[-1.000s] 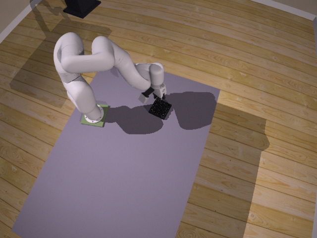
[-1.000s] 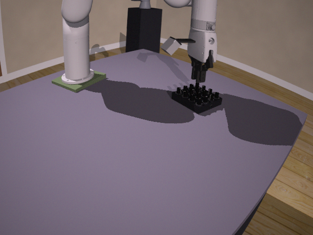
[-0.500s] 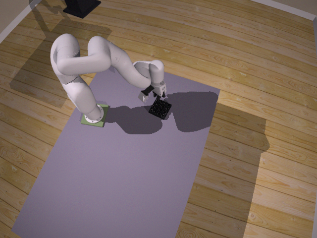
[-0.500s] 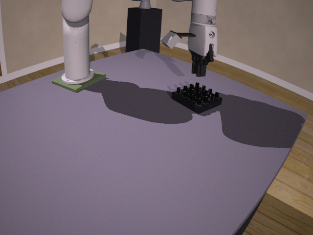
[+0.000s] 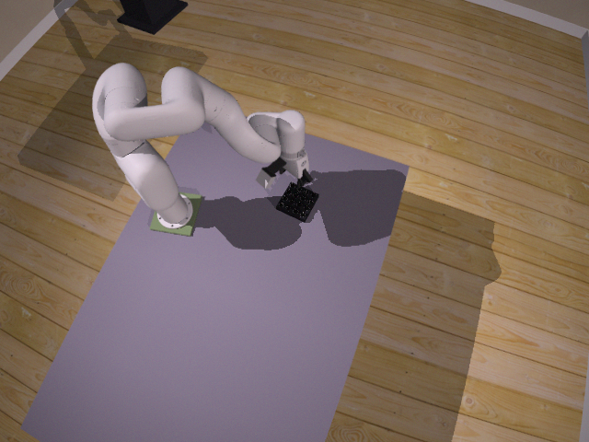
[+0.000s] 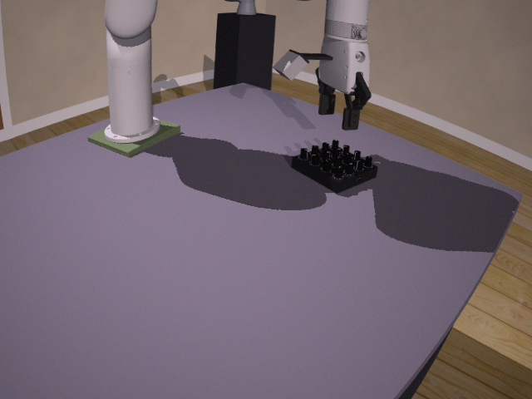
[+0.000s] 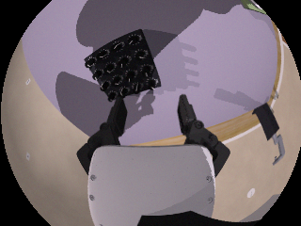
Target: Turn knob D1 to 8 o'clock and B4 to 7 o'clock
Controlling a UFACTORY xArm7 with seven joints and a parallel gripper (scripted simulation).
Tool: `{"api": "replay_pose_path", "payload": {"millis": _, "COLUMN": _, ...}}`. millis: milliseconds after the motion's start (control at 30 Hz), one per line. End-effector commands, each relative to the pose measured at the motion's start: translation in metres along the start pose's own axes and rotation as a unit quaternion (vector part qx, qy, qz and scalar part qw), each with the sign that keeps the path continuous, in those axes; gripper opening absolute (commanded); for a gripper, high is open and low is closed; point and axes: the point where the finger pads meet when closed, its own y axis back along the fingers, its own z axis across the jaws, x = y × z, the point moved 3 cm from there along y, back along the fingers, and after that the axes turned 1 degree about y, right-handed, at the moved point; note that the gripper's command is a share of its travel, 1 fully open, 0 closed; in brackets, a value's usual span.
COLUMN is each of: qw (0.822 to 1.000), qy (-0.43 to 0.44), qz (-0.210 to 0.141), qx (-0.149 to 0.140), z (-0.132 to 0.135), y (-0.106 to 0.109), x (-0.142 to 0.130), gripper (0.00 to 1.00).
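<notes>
Spread wide and holding nothing, the gripper (image 6: 340,112) hangs above the rear edge of the knob box (image 6: 334,166), well clear of its knobs. This looks like a pause between knobs; next comes descending squarely over the remaining target.

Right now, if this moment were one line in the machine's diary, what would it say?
pincer: open, holding nothing | position: raised above knob box, not touching | knob box: standing on purple table | knob pointers: too small to read

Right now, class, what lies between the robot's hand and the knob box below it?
Nothing: in the exterior view the open hand hangs above the knob box with only air between them.
</notes>
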Motion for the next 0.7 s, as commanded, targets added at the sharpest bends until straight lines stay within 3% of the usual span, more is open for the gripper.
{"api": "replay_pose_path", "payload": {"millis": 0, "qw": 1.0, "qy": 0.0, "qz": -0.002, "qx": 0.001, "z": -0.001, "y": 0.014, "x": -0.001, "gripper": 1.0}}
{"api": "replay_pose_path", "payload": {"millis": 100, "qw": 1.0, "qy": 0.0, "qz": -0.002, "qx": 0.001, "z": -0.001, "y": 0.019, "x": -0.001, "gripper": 1.0}}
{"api": "replay_pose_path", "payload": {"millis": 500, "qw": 1.0, "qy": 0.0, "qz": -0.002, "qx": 0.001, "z": -0.001, "y": 0.095, "x": -0.001, "gripper": 1.0}}
{"api": "replay_pose_path", "payload": {"millis": 667, "qw": 1.0, "qy": 0.0, "qz": -0.002, "qx": 0.001, "z": -0.001, "y": 0.106, "x": -0.001, "gripper": 1.0}}
